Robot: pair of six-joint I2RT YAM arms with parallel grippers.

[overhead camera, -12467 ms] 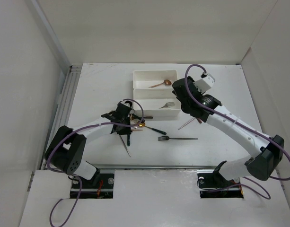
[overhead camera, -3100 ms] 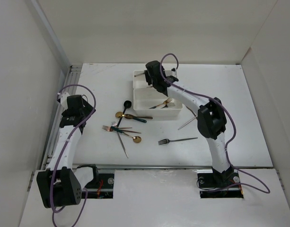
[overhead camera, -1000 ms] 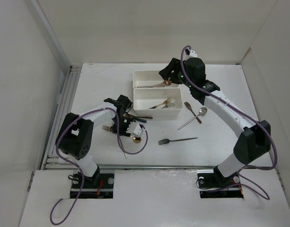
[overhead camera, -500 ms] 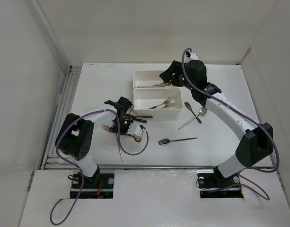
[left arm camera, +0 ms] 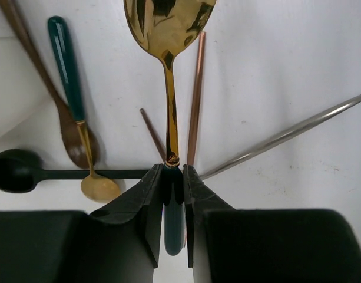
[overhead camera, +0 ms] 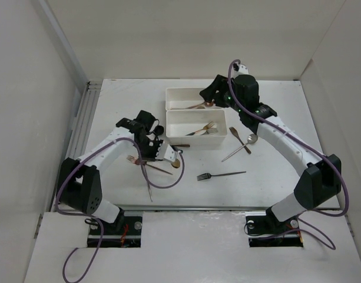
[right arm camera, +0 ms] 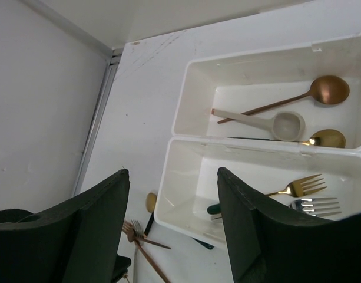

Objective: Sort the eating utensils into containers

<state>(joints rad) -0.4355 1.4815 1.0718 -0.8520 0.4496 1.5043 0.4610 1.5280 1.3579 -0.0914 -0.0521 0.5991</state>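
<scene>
White table, left claw gripping gold spoon

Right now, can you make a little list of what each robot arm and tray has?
left pincer: shut on teal-handled spoon
right pincer: open, empty, by far tray
far tray: copper spoon, white spoon, gold spoon
near tray: gold fork, silver fork
table: lone fork, silver spoon, others loose

Your white worktop sits boxed in by plain white walls on three sides, a metal rail running along its left edge, under even, soft light.
</scene>
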